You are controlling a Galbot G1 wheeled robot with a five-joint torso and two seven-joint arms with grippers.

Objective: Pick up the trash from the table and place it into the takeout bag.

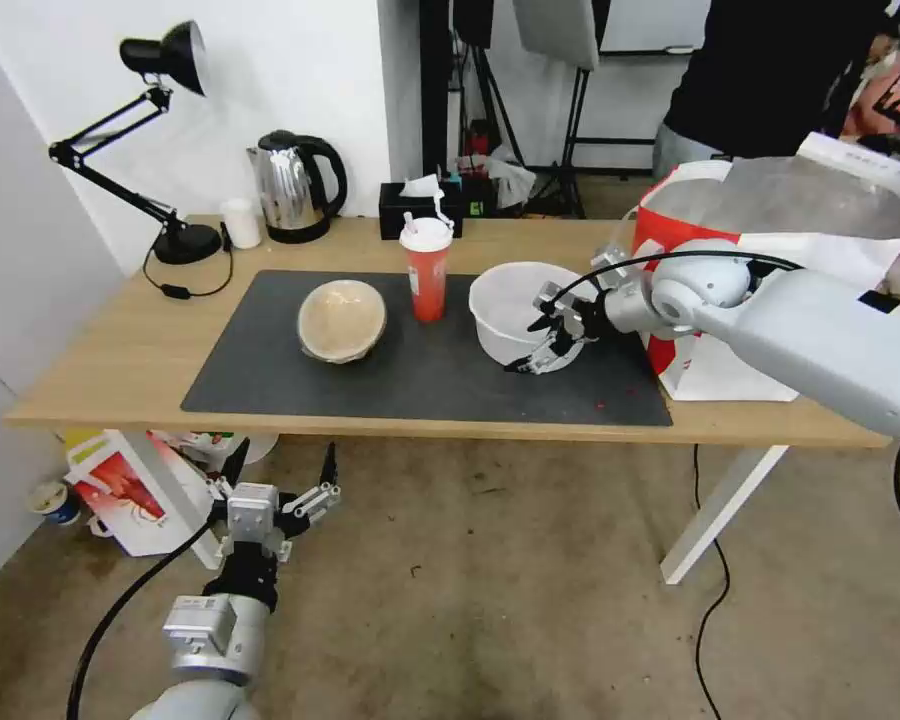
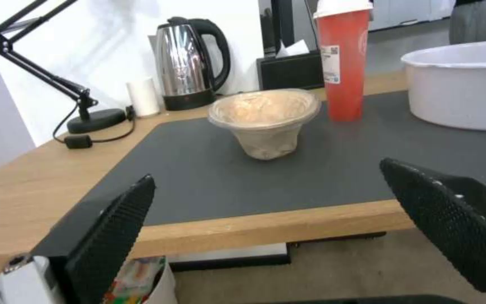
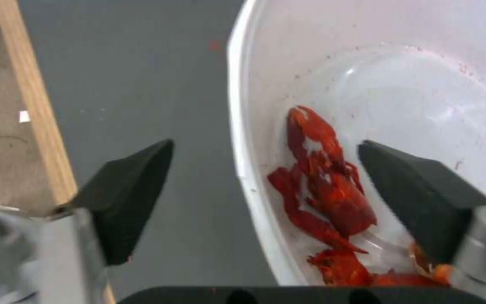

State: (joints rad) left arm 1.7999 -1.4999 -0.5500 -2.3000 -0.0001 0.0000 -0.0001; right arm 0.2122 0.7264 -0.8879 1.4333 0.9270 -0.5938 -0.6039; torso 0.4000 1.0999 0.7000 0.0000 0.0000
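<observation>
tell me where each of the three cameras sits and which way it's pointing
Head view: on the robot's head, looking forward and down over the table; both arms show, the right gripper at the white bowl, the left gripper low before the table edge.
Left wrist view: just above table height, facing across the grey mat at the tan paper bowl; its open fingers frame it.
Right wrist view: above the white bowl's rim, looking down; its fingers straddle the wall.
Shared: head and right wrist views both show the white bowl.
</observation>
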